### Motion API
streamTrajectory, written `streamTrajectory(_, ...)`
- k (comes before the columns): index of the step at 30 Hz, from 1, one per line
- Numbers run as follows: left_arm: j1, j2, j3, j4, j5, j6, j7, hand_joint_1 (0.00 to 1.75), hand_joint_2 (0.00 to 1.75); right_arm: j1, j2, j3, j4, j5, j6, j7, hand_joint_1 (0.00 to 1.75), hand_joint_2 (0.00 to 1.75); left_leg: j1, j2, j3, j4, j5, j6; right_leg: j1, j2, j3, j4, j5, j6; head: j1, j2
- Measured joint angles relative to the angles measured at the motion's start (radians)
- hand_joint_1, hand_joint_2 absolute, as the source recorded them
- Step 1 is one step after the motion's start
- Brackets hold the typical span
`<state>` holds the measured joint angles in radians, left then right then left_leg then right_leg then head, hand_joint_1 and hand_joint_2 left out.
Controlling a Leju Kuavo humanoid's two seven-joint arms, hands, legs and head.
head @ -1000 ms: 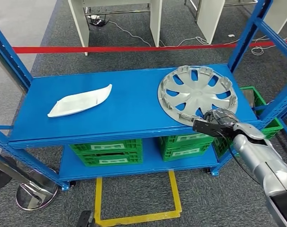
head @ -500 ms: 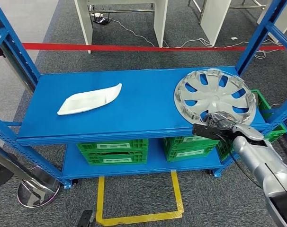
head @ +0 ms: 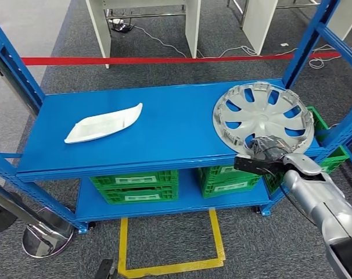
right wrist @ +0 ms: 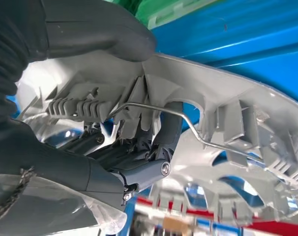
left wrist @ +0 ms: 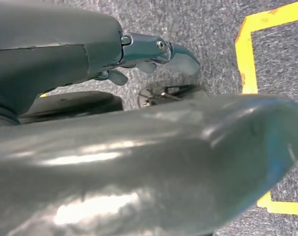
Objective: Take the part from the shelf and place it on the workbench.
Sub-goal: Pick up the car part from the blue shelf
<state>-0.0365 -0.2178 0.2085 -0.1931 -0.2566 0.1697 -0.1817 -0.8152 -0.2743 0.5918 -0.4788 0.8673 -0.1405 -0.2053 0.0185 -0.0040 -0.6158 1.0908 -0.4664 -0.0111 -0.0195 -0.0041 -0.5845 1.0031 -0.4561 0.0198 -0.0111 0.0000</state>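
Grey carpet (head: 174,70) with a red barrier belt strung above it and a yellow floor outline (head: 169,268) surrounds the blue shelf (head: 174,131) before us. At the shelf's front right corner, our right hand (head: 264,156) grips the near rim of the silver wheel cover (head: 264,116); in the right wrist view the thumb (right wrist: 99,34) presses one face of the rim while the darker fingers (right wrist: 169,132) hook through a spoke opening against the other face of the wheel cover (right wrist: 229,118), beside its wire retaining ring (right wrist: 192,125). The cover lies flat on the top level, its near edge overhanging the front lip. Farther left on the same level rests a white curved part (head: 101,123), well apart from the cover. Green crates (head: 135,186) sit on the lower level. Our left hand (left wrist: 155,51) hangs over the carpet, fingers loosely extended, holding nothing.
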Motion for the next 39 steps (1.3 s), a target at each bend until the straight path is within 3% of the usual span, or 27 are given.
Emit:
streamTrajectory(1,0.0,0.0,0.0,0.0,-0.003,0.001,-0.001,0.0,0.0,0.006,-0.002,0.001,-0.01,0.011,-0.019,0.001,1.75,1.75,0.0,-0.001,0.013,-0.035,0.008,0.004,0.001,0.001,-0.005,0.004,0.0,0.007,0.0,0.0)
streamTrajectory(4,0.002,0.002,-0.001,0.0,-0.014,0.004,-0.003,0.0,0.0,0.031,-0.011,0.002,-0.051,0.047,-0.077,0.005,1.75,1.75,-0.004,0.0,0.012,-0.051,0.006,0.027,0.0,0.005,-0.017,0.004,0.003,0.025,0.002,0.0)
streamTrajectory(6,0.001,0.004,-0.002,0.0,-0.022,0.006,-0.005,0.0,0.0,0.052,-0.018,0.002,-0.086,0.072,-0.116,0.011,1.75,1.75,-0.002,0.002,0.012,-0.055,0.011,0.043,-0.003,0.005,-0.036,0.035,-0.021,0.032,0.005,0.0)
streamTrajectory(9,-0.001,0.006,-0.003,0.0,-0.028,0.012,-0.006,0.0,0.0,0.082,-0.026,0.002,-0.132,0.096,-0.156,0.02,1.75,1.75,-0.004,0.002,0.01,-0.057,0.013,0.056,-0.004,0.004,-0.121,0.216,-0.106,0.036,0.009,0.0)
streamTrajectory(10,0.0,0.007,-0.003,0.0,-0.028,0.014,-0.006,0.0,0.0,0.091,-0.027,0.002,-0.143,0.099,-0.162,0.021,1.75,1.75,-0.005,0.001,0.01,-0.057,0.012,0.057,-0.004,0.004,-0.147,0.27,-0.121,0.036,0.008,0.0)
streamTrajectory(11,0.001,0.008,-0.003,0.0,-0.029,0.015,-0.006,0.0,0.0,0.099,-0.029,0.001,-0.153,0.103,-0.167,0.022,1.75,1.75,-0.006,-0.001,0.01,-0.057,0.012,0.058,-0.004,0.004,-0.16,0.291,-0.119,0.036,0.009,0.0)
streamTrajectory(12,0.002,0.01,-0.003,0.0,-0.031,0.016,-0.007,0.0,0.0,0.106,-0.032,0.0,-0.164,0.107,-0.173,0.023,1.75,1.75,-0.007,-0.002,0.011,-0.056,0.011,0.057,-0.004,0.004,-0.154,0.273,-0.097,0.035,0.009,0.0)
streamTrajectory(15,0.001,0.013,-0.005,0.0,-0.04,0.018,-0.009,0.0,0.0,0.123,-0.041,-0.012,-0.207,0.131,-0.203,0.035,1.75,1.75,-0.009,-0.004,0.012,-0.053,0.006,0.05,-0.002,0.002,-0.067,0.088,-0.009,0.027,0.009,0.0)
streamTrajectory(17,0.002,0.015,-0.008,0.0,-0.044,0.02,-0.013,0.0,0.0,0.142,-0.047,-0.025,-0.243,0.149,-0.226,0.048,1.75,1.75,-0.013,-0.004,0.007,-0.051,0.005,0.04,0.001,0.001,-0.034,0.025,-0.001,0.021,0.008,0.0)
streamTrajectory(19,0.003,0.019,-0.009,0.0,-0.048,0.025,-0.022,0.0,0.0,0.173,-0.057,-0.04,-0.289,0.167,-0.248,0.058,1.75,1.75,-0.014,-0.004,0.005,-0.051,0.005,0.03,0.001,0.002,-0.031,0.021,-0.005,0.013,0.007,0.0)
streamTrajectory(21,0.004,0.022,-0.01,0.0,-0.051,0.032,-0.036,0.0,0.0,0.21,-0.069,-0.06,-0.35,0.181,-0.265,0.07,1.75,1.75,-0.013,-0.003,-0.003,-0.029,-0.015,0.019,-0.002,0.002,-0.028,0.018,-0.005,0.002,0.005,0.0)
streamTrajectory(25,0.006,0.03,-0.01,0.0,-0.057,0.039,-0.061,0.0,1.75,0.29,-0.095,-0.108,-0.481,0.213,-0.292,0.089,1.75,1.75,-0.011,-0.001,-0.097,0.185,-0.12,0.007,0.0,0.001,-0.024,0.017,-0.009,-0.013,0.002,0.0)
streamTrajectory(26,0.007,0.032,-0.01,0.0,-0.058,0.039,-0.066,0.0,1.75,0.312,-0.101,-0.12,-0.516,0.223,-0.296,0.09,1.75,1.75,-0.011,-0.001,-0.111,0.215,-0.122,0.007,0.001,0.001,-0.022,0.017,-0.01,-0.015,0.002,0.0)
streamTrajectory(27,0.008,0.034,-0.01,0.0,-0.059,0.04,-0.071,0.0,1.75,0.335,-0.106,-0.134,-0.553,0.234,-0.299,0.089,1.75,1.75,-0.011,-0.001,-0.11,0.209,-0.104,0.009,0.002,0.002,-0.02,0.017,-0.012,-0.016,0.002,0.0)
streamTrajectory(30,0.009,0.043,-0.01,0.0,-0.065,0.049,-0.082,0.0,1.75,0.396,-0.116,-0.178,-0.661,0.276,-0.306,0.089,1.75,1.75,-0.015,-0.001,-0.037,0.043,-0.003,0.027,0.007,0.005,-0.013,0.018,-0.018,-0.013,0.003,0.0)
streamTrajectory(32,0.009,0.049,-0.01,0.0,-0.067,0.053,-0.086,0.0,1.75,0.426,-0.118,-0.202,-0.717,0.297,-0.315,0.089,1.75,1.75,-0.02,-0.001,-0.005,-0.034,0.015,0.038,0.009,0.006,-0.016,0.019,-0.019,-0.008,0.003,0.0)
streamTrajectory(36,0.011,0.054,-0.009,0.0,-0.069,0.055,-0.089,0.0,0.0,0.458,-0.129,-0.229,-0.791,0.315,-0.324,0.089,1.75,1.75,-0.017,-0.001,0.008,-0.066,0.013,0.05,0.007,0.006,-0.024,0.025,-0.028,0.013,0.004,0.0)
streamTrajectory(37,0.011,0.054,-0.009,0.0,-0.07,0.055,-0.092,0.0,0.0,0.464,-0.132,-0.234,-0.804,0.322,-0.325,0.089,1.75,1.75,-0.014,-0.001,0.012,-0.072,0.016,0.054,0.006,0.006,-0.038,0.055,-0.047,0.017,0.006,0.0)
streamTrajectory(39,0.01,0.054,-0.009,0.0,-0.073,0.051,-0.1,0.0,0.0,0.477,-0.136,-0.242,-0.828,0.344,-0.335,0.09,1.75,1.75,-0.012,0.0,0.015,-0.076,0.018,0.059,0.004,0.005,-0.093,0.168,-0.103,0.024,0.007,0.0)
